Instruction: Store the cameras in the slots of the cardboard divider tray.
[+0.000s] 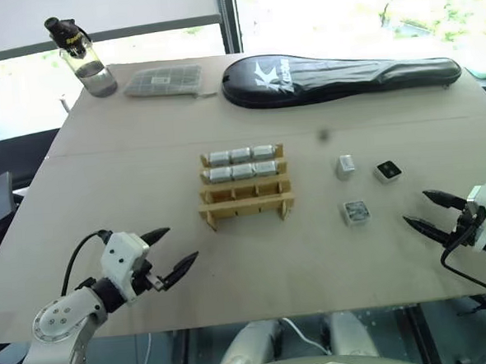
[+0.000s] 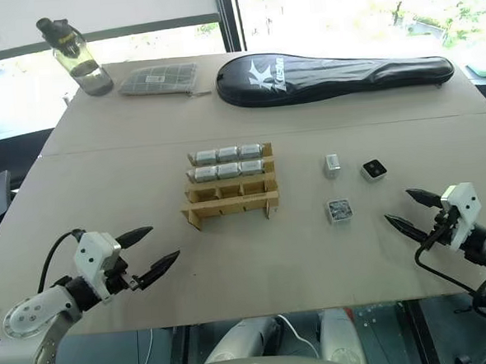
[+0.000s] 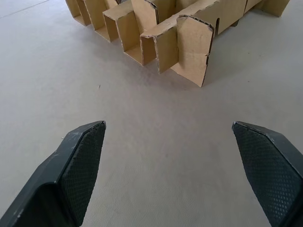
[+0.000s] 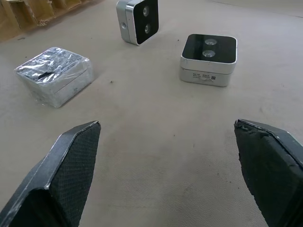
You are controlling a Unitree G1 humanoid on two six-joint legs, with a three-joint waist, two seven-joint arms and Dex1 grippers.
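Six cameras racked, three loose on the worktop (image 1: 103,190), both hands empty with fingers spread wide

A broad tan worktop by a bright window carries a black case (image 1: 340,75) along its far edge, beside a mesh pouch (image 1: 164,80) and a bottle (image 1: 83,58); mid-worktop the tray (image 1: 246,205) holds six cameras (image 1: 241,156) in its two far rows, the near row's three slots bare. The loose cameras (image 1: 356,211) lie well right of the tray, near the right hand (image 1: 429,208); the left hand (image 1: 172,252) hovers near the tray's near-left corner. The blocks look rigid, light and smooth-sided, one seemingly film-wrapped and likely slippery; taking one across its flat metal flanks, clear of the lens face, seems safest, as the cardboard tray would shift easily
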